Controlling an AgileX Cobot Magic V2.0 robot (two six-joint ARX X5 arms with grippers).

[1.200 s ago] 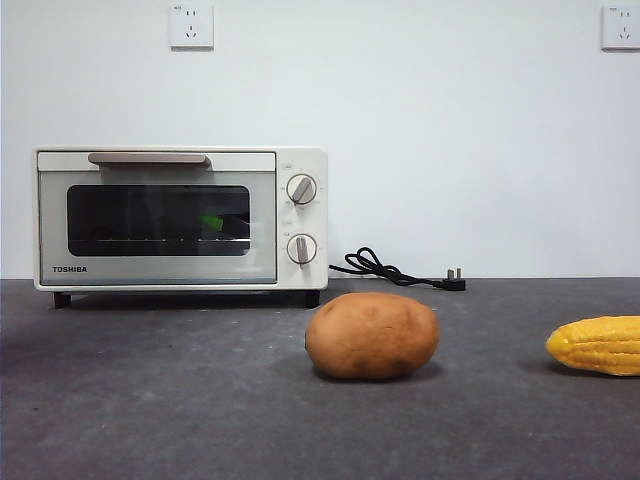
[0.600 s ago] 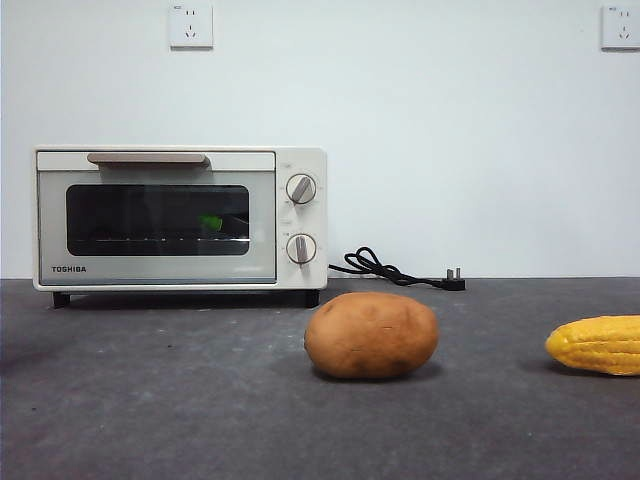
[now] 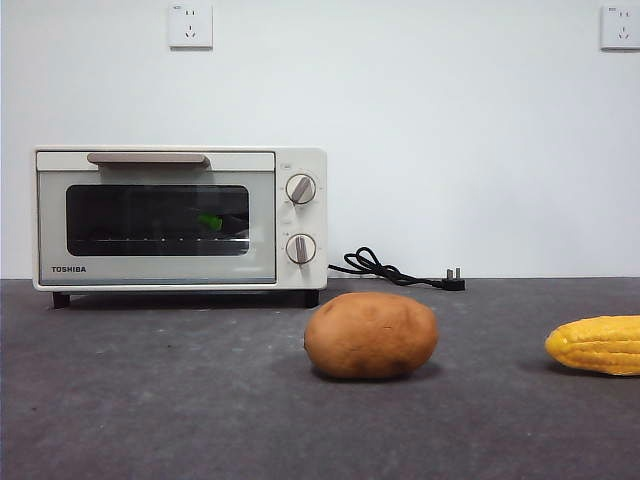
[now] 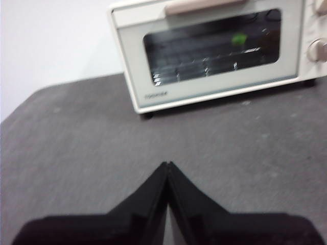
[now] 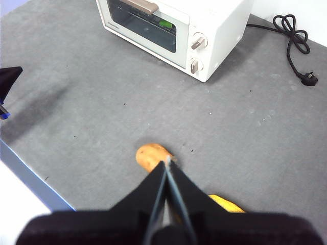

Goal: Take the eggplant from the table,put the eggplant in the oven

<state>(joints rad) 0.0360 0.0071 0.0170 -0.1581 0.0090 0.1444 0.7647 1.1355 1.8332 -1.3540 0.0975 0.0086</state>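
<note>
Front view, read from the left: the oven (image 3: pixel 180 218) stands at the back of the table (image 3: pixel 150 400) with its glass door shut, and a spot of bright green shows through the glass on the wire rack. That green is the stem cap of the eggplant (image 3: pixel 209 222); its dark body cannot be made out behind the tinted door. Further right lie the power cord (image 3: pixel 385 270), the potato (image 3: pixel 371 335) in the middle foreground and the corn cob (image 3: pixel 597 345) at the right edge, both well apart from the oven. No arm shows in this view.

By the left wrist view, the left gripper (image 4: pixel 167 166) hangs above bare tabletop in front of the oven, its jaws pressed together with nothing between them. The right gripper (image 5: pixel 167 162) is high over the potato, jaws likewise closed and empty.

Judging from this, the eggplant is already inside and the door closed, so the step in hand looks like pulling clear and settling. To do it well, each arm should lift away along open tabletop, the left one keeping off the door's bar handle (image 3: pixel 148 158) so the door is not nudged open, the right one staying above the potato and corn so neither gets knocked. A check that the door sits flush all along its top edge would be sensible
</note>
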